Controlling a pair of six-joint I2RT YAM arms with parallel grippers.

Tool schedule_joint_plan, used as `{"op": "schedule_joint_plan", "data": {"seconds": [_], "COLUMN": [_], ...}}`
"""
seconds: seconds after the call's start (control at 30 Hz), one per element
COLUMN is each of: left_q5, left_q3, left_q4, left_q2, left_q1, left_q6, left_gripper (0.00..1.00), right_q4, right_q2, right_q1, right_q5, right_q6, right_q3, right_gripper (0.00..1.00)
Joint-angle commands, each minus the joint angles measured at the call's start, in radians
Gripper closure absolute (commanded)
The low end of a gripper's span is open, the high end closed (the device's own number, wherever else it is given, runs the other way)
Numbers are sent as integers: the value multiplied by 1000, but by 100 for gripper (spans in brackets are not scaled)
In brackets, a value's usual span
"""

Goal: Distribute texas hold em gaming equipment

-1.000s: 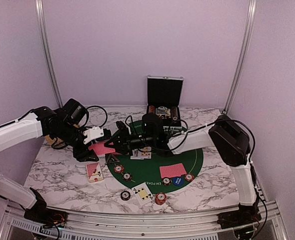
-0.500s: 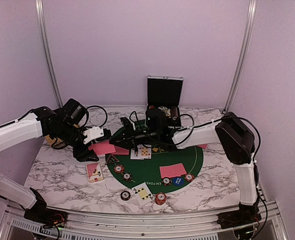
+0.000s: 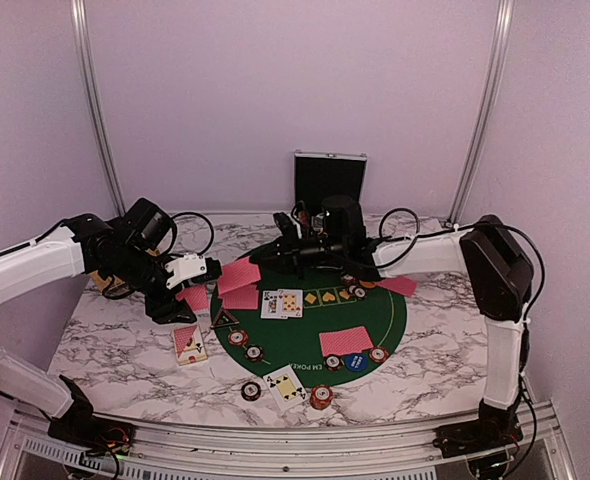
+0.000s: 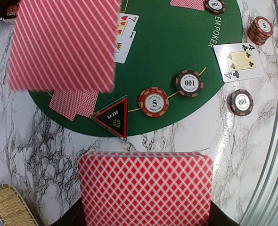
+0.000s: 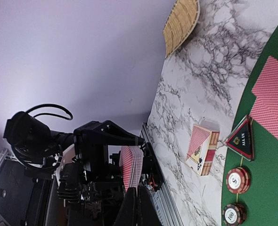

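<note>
My left gripper (image 3: 193, 291) is shut on a deck of red-backed cards (image 4: 146, 188), held over the marble left of the green mat (image 3: 375, 320). My right gripper (image 3: 259, 261) hangs above the mat's left rim, shut on a single red-backed card (image 3: 239, 272), which fills the top left of the left wrist view (image 4: 66, 44). Another red card (image 4: 74, 102) lies on the mat below it. The dark triangular token (image 4: 113, 117) sits at the mat's edge, with chips (image 4: 153, 101) (image 4: 188, 83) beside it. Face-up cards (image 3: 282, 303), a red-backed pair (image 3: 345, 342) and a blue disc (image 3: 355, 362) lie on the mat.
A card box (image 3: 188, 342) lies on the marble front left. An open black case (image 3: 329, 185) stands at the back. The straw basket (image 4: 9, 207) sits by the left arm. A face-up four of clubs (image 3: 286, 385) and loose chips (image 3: 321, 397) (image 3: 250, 390) lie near the front edge.
The right gripper closed on a card at the left gripper's deck and drew back to the right and rear with it. The left arm stayed put.
</note>
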Motion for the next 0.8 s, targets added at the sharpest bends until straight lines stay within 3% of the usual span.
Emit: {"op": "schedule_joint_plan", "data": {"seconds": [0.0,0.17,0.27,0.37,0.57,0.77], "left_q5": [-3,-7,-10,-13,-4,1], "left_q3": [-8,-15,-15,-17,-18,-13], "left_q4": [7,8,7,7,8,5], "left_q2": [-25,-28,-34,-41,-41,-42], "left_q1": [-1,0,1,2,5,5], "left_q6": [6,4,0,-3,-2,-3], "left_gripper": [100,100,100,100,100,100], "right_q4": [-242,-718,-980,-1102,-1166,-953], "right_q2": [-80,-63,-16,19,68,51], "right_q1": [-96,-145,-127,-89,33,170], "right_q5": [23,223,458,720,1179,1494], "right_q6": [-205,-605,-803,-939,-1162,-1404], "right_q3": [45,245,414,515,578,391], "right_gripper": [100,100,100,100,100,100]}}
